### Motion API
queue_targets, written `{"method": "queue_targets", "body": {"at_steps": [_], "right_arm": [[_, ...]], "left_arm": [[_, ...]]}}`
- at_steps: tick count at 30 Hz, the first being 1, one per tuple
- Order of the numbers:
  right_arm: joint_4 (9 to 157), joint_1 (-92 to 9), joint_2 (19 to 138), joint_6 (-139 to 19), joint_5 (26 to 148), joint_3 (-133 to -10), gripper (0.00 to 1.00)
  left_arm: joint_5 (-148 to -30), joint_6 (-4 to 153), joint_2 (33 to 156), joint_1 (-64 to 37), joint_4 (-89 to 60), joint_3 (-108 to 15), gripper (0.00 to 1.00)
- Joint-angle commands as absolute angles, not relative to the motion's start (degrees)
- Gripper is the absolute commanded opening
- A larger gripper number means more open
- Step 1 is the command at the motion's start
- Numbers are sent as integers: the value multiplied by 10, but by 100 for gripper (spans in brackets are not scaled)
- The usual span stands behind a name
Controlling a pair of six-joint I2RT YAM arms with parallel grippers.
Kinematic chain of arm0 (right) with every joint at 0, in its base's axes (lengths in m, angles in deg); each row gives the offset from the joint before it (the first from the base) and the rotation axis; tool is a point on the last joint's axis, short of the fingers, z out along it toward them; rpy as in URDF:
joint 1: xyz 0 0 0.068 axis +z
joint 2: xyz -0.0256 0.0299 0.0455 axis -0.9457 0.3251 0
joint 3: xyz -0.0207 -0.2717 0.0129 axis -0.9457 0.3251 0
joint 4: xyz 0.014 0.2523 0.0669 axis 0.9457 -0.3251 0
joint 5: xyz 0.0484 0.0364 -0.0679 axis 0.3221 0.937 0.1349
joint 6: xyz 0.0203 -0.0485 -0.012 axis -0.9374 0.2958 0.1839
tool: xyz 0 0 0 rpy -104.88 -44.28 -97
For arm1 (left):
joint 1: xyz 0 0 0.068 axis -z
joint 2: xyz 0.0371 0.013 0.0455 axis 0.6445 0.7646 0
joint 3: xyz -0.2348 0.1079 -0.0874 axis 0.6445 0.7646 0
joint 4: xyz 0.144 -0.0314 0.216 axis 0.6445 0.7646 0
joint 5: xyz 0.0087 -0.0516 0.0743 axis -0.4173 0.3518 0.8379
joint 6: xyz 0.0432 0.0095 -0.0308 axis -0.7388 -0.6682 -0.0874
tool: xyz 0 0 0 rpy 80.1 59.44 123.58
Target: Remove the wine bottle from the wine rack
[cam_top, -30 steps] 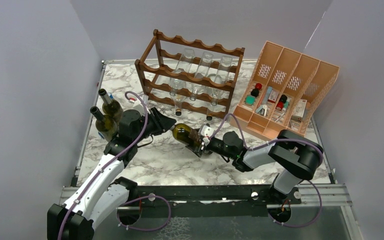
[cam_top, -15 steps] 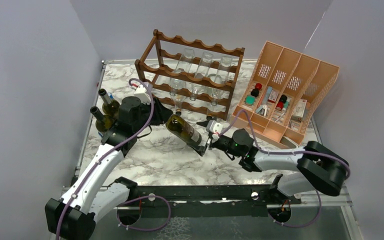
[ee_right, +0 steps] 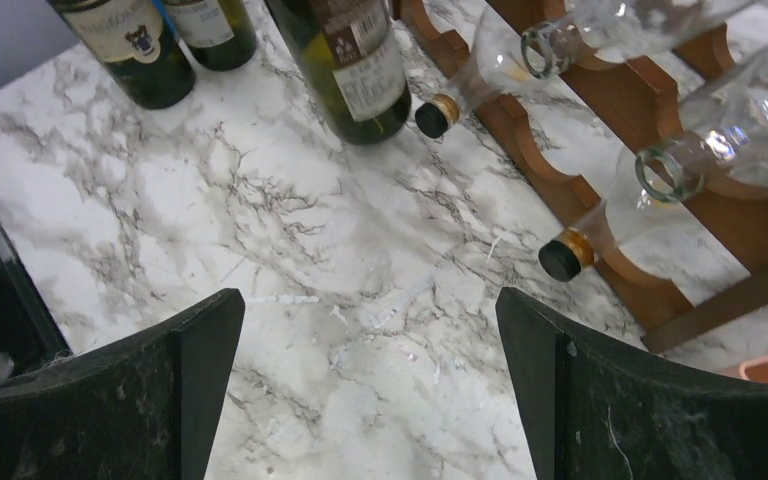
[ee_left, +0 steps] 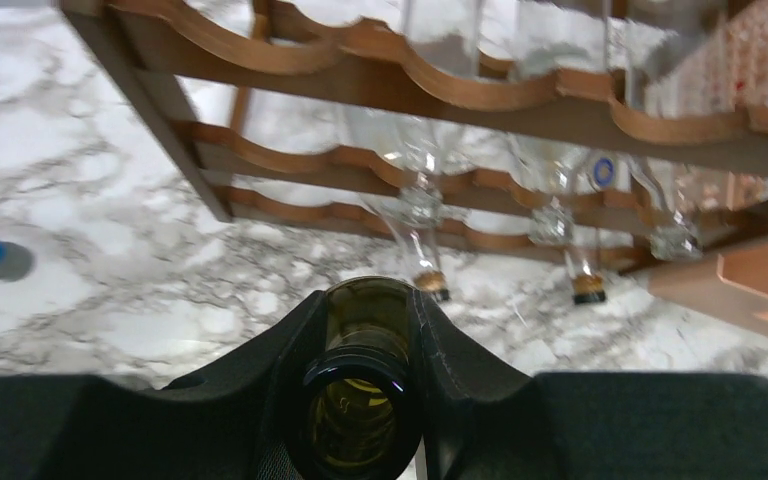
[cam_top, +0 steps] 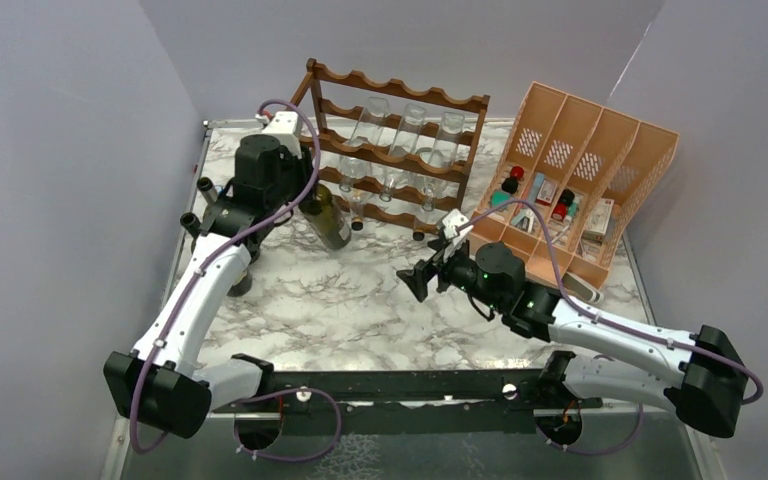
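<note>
The dark brown wine rack stands at the back of the marble table, with several clear bottles lying in it. My left gripper is shut on the neck of a dark green wine bottle. It holds the bottle tilted, base low, just in front of the rack's left end. In the left wrist view the fingers clamp the bottle's mouth, with the rack ahead. My right gripper is open and empty, right of the bottle. In the right wrist view the gripper is over bare marble, with the labelled bottle beyond.
Two more green bottles stand at the table's left edge, partly hidden by my left arm; they also show in the right wrist view. A peach-orange divided organiser holding small items sits at the right. Capped clear bottle necks jut from the rack's bottom rail.
My right gripper has let go of the green bottle's base and opened. My left gripper has carried the bottle by its neck back and left, toward the rack's left end, tipping it more upright.
</note>
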State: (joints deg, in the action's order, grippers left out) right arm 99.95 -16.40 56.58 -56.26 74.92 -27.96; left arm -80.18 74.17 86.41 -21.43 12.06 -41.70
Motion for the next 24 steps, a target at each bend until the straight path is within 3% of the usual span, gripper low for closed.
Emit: {"method": "queue_targets", "body": {"at_steps": [1,13,24], "right_arm": [[853,-165,539,-683,680,-344,99],[680,-165,553,-711,635,-475,99],[547,-165,575,-773,612,-580,99]], "left_arm": [[-768,708,868,-265,92,-480,0],[-642,662,917,-309,83,-542,0],[-609,639,969,-355,37,-557,0]]}}
